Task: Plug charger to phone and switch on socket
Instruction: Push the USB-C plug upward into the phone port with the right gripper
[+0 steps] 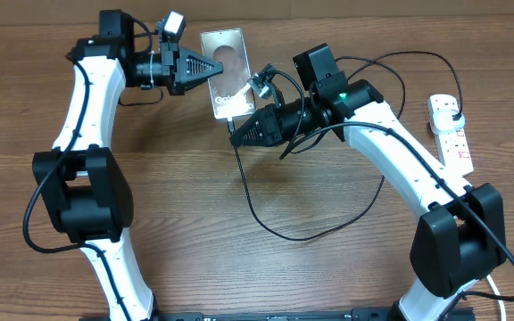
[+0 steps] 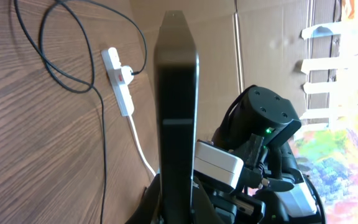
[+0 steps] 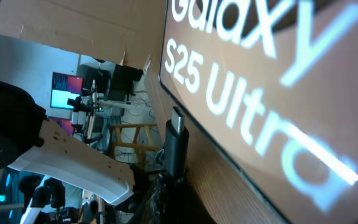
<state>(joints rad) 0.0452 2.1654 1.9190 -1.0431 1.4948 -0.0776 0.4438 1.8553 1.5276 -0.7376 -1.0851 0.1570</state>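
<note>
The left gripper [image 1: 205, 69] has its jaws closed on one long side of the phone [image 1: 224, 78], bracing it face-up so that a short edge points at the other arm; whether the phone rests on the counter [image 1: 186, 232] or hangs just above it I cannot tell. The right gripper [image 1: 237, 132] pinches the charger [image 2: 104, 162] right behind its connector tip [image 3: 177, 119], jaws tight on the black body, which lines the tip up with that free edge. The metal tip shows bare just beside the edge, so I judge it not yet seated. White lettering on the bronze-grey face reads "Galaxy S25 Ultra". The socket [image 1: 453, 143] lies well apart near the counter's far right, the white plug [image 1: 454, 107] already in it; its red markings are too small to read.
</note>
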